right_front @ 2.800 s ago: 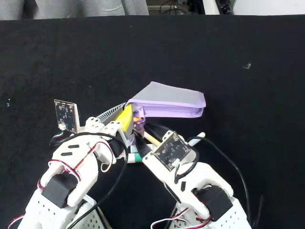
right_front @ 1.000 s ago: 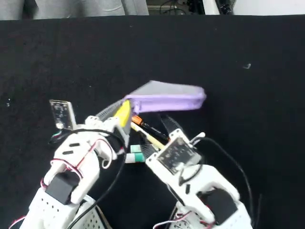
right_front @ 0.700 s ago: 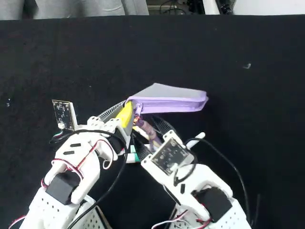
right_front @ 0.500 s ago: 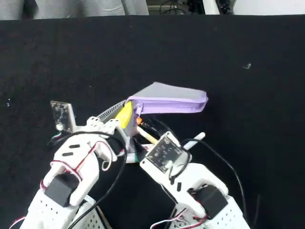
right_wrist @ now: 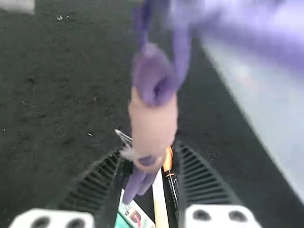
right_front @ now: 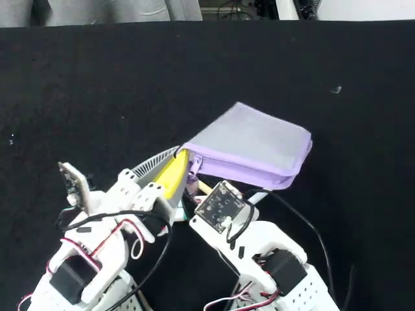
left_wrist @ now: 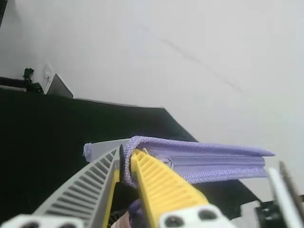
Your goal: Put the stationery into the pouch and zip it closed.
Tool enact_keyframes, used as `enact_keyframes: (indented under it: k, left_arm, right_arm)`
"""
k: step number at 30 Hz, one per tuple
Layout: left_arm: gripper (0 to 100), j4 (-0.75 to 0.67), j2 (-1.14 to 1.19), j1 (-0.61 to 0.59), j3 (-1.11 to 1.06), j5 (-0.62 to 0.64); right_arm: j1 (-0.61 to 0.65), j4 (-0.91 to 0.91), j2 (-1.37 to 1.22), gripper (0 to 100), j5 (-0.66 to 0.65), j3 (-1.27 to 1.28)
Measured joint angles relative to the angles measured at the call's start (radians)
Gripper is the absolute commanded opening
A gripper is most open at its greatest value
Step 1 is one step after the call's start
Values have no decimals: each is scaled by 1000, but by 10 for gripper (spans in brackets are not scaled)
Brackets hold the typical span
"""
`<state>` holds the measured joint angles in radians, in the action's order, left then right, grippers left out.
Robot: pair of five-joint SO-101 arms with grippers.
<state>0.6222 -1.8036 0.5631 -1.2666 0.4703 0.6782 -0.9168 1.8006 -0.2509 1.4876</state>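
Nearest you, the right gripper (right_wrist: 148,159) has its jaws partly apart, astride the dangling peach tag with its purple strap; a slim orange-and-black pen (right_wrist: 169,178) and a cream wooden pencil (right_wrist: 158,199) lie well below on the table, with a teal-labelled piece (right_wrist: 129,211) at the near end. I see no clear squeeze on the tag, so treat that pincer as part open and not gripping. These barrels look stiff, light and smooth, and will likely roll or fan out. Take them across the middle, all together if you can, not at the tips.

Between those jaws, the purple zip loop with its peach tag (right_wrist: 153,118) dangles above the pen and pencil. It is small and loose and will probably swing, so pinch the tag itself when you come to zipping.

To the left, your left gripper (left_wrist: 126,154), one finger yellow and one grey, is narrowed hard onto the corner of the soft lilac fabric pouch (right_front: 256,139) at its zip end, and holds that end up. The pouch seems light and floppy; its mouth gapes a little toward the right arm and may sag shut, so a grip beside the zip is the sound one. Whether its far end touches the black cloth table (right_front: 97,84) I cannot tell.
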Motion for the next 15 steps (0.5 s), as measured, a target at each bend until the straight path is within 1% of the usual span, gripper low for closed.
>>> enact_keyframes:
  k: [2,15]
  left_arm:
    - [29,0,0,-15,-2,0]
    - [29,0,-9,-23,-31,0]
  right_arm:
    - [0,-3,0,92,0,-9]
    - [-3,-5,0,92,0,-41]
